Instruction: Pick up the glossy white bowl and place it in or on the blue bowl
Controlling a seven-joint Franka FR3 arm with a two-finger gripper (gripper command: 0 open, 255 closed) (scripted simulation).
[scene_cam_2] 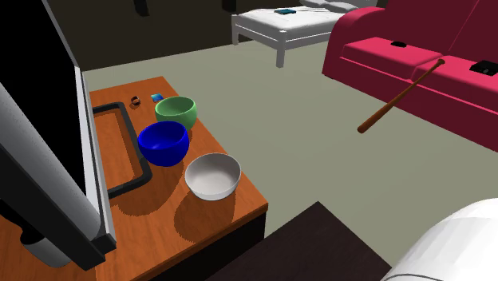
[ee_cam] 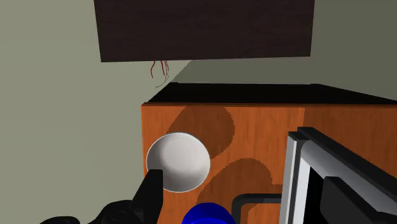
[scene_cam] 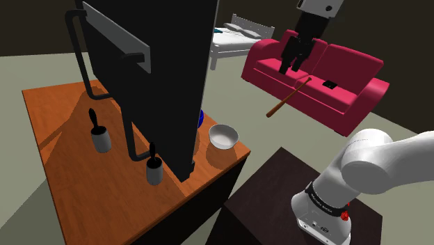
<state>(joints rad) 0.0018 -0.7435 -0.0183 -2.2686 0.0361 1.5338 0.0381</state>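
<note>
**White bowl near table corner, not held**

I find the white bowl upright on the orange table, close to its corner edge, its interior bare. The blue bowl stands just beside it, with the green bowl beyond. In the shoulder view a large black slab hides most of the blue one. The gripper hangs high, well apart from the white bowl, jaws parted and holding nothing.

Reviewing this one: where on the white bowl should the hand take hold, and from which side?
Take the white bowl by its rim, from straight above: it stands upright, mouth open, and its rounded wall offers no flat sides. Probably choose the rim section toward the corner of the table, away from the blue bowl, which stands close beside it.
</note>
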